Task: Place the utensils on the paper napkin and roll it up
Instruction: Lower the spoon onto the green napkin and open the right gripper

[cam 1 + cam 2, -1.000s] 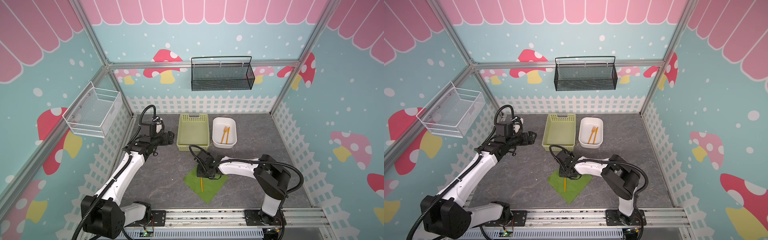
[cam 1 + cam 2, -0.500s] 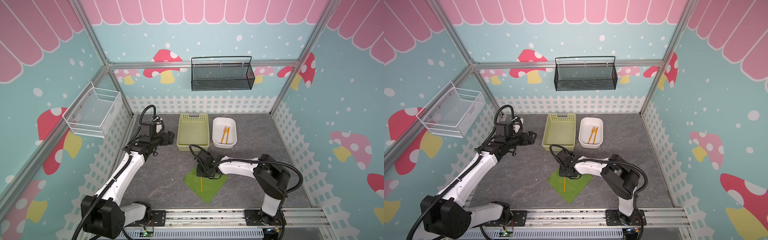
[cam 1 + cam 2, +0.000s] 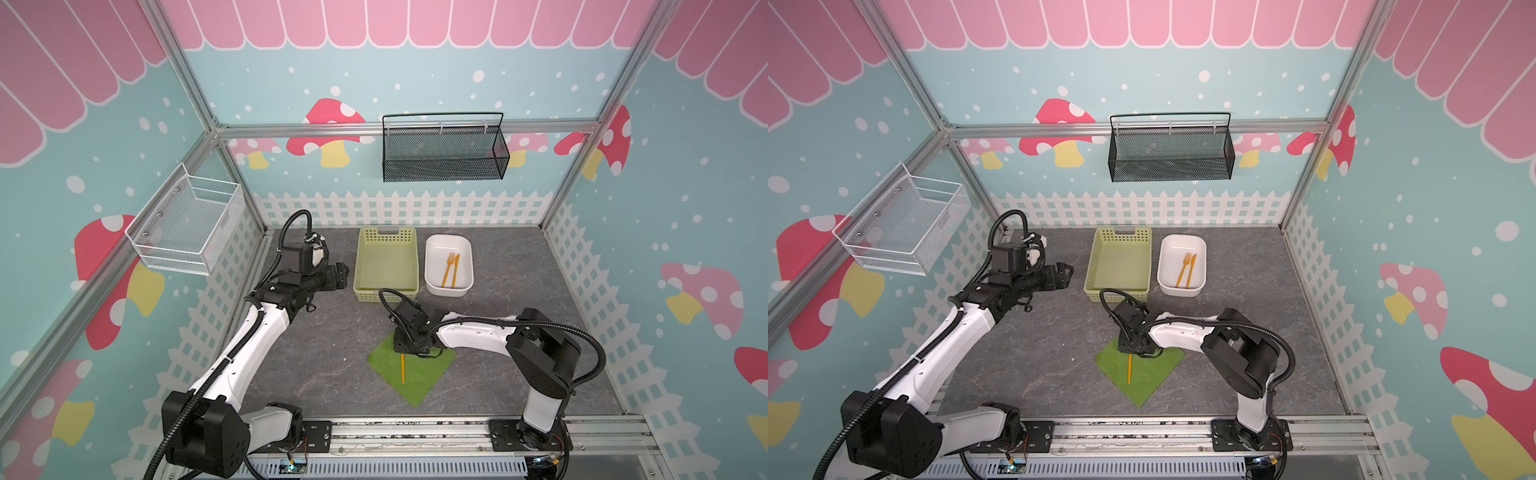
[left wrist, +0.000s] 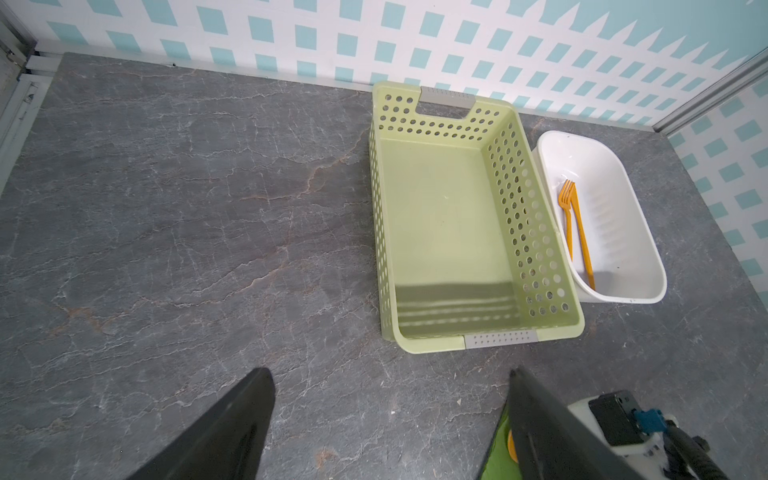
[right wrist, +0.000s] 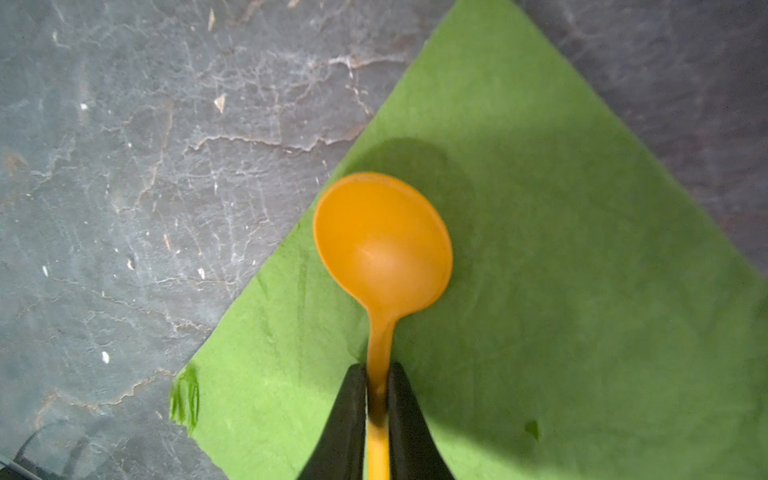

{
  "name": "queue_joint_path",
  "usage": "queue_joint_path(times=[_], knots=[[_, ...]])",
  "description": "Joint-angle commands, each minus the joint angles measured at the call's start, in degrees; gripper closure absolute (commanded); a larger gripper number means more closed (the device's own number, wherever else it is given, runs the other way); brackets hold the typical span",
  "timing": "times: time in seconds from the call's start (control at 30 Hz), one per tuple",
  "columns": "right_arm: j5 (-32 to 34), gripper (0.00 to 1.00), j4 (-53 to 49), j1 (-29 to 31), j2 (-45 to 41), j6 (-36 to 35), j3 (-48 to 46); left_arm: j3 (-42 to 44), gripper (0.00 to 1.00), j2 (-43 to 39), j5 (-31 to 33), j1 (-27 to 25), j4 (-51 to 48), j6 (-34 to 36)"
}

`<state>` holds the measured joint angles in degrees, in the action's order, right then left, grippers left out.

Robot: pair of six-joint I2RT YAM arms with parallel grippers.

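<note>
The green paper napkin lies flat as a diamond near the table's front. An orange spoon rests on it, bowl near one edge, handle pointing to the front. My right gripper is low over the napkin, its fingers pressed against both sides of the spoon's neck. The orange fork and knife lie side by side in the white dish. My left gripper hovers open and empty, left of the basket.
A pale yellow-green perforated basket stands empty at the back, with the white dish right beside it. A white wire basket hangs on the left wall, a black mesh one on the back wall.
</note>
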<state>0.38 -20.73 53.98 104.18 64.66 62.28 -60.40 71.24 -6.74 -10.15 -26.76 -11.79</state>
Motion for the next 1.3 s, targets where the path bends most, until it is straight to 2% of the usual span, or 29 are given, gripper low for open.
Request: queue_joint_path(times=[0.0, 0.53, 0.87, 1.27], knots=[[0.51, 0.84, -1.1, -0.41, 1.11, 0.32, 0.34, 0.62, 0.1, -0.31, -0.51, 0.31, -0.51, -0.34], [0.36, 0.83, -1.43, -0.36, 1.28, -1.21, 0.72, 0.64, 0.1, -0.67, -0.2, 0.27, -0.57, -0.16], [0.63, 0.76, -2.26, -0.38, 0.69, -1.51, 1.09, 0.68, 0.1, -0.83, -0.03, 0.29, -0.57, -0.07], [3.38, 0.7, -5.29, -0.41, -4.02, -2.42, 2.74, 0.64, 0.1, -0.93, 0.5, 0.3, -0.58, 0.28]])
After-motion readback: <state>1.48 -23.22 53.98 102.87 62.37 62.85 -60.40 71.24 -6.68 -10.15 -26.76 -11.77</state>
